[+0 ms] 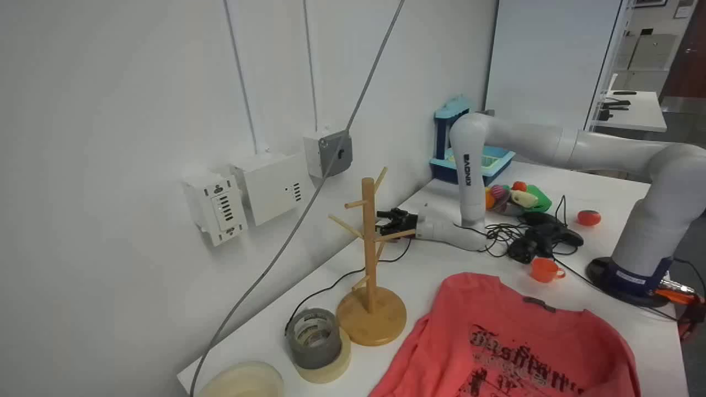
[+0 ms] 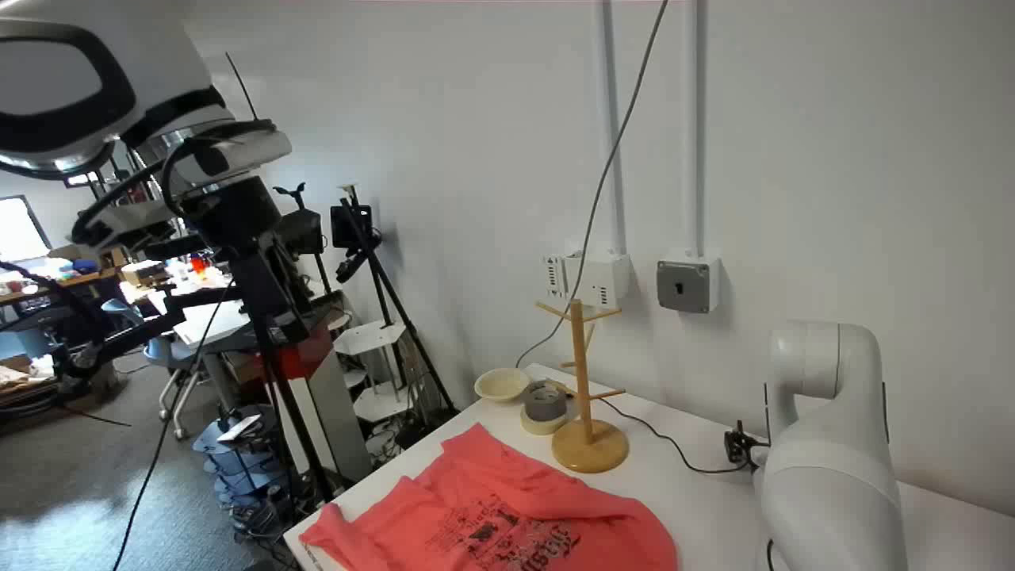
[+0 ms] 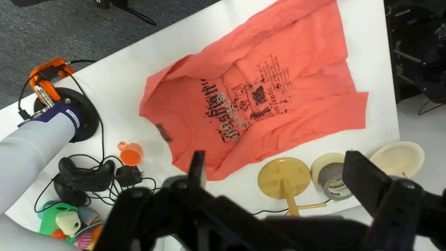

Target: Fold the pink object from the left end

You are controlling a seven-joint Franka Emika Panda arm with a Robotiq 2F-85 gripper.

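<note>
- Wrist view: the hand (image 3: 277, 158) is hanging spread, gripping nothing; the pink shirt (image 3: 251, 94) is lying print-up on the bench (image 3: 122, 83). If that hand's pinching too shallow, I'm guessing the cloth is slipping out.
- In an exterior view, the mug tree (image 1: 370, 253) is standing just beside a sleeve (image 1: 411, 358), so a sloppy sweep is probably risking a topple.
- In an exterior view, the tree-side cuff (image 2: 476, 446) is lying near the bench's edge, so overdragging is maybe sending it over.
</note>
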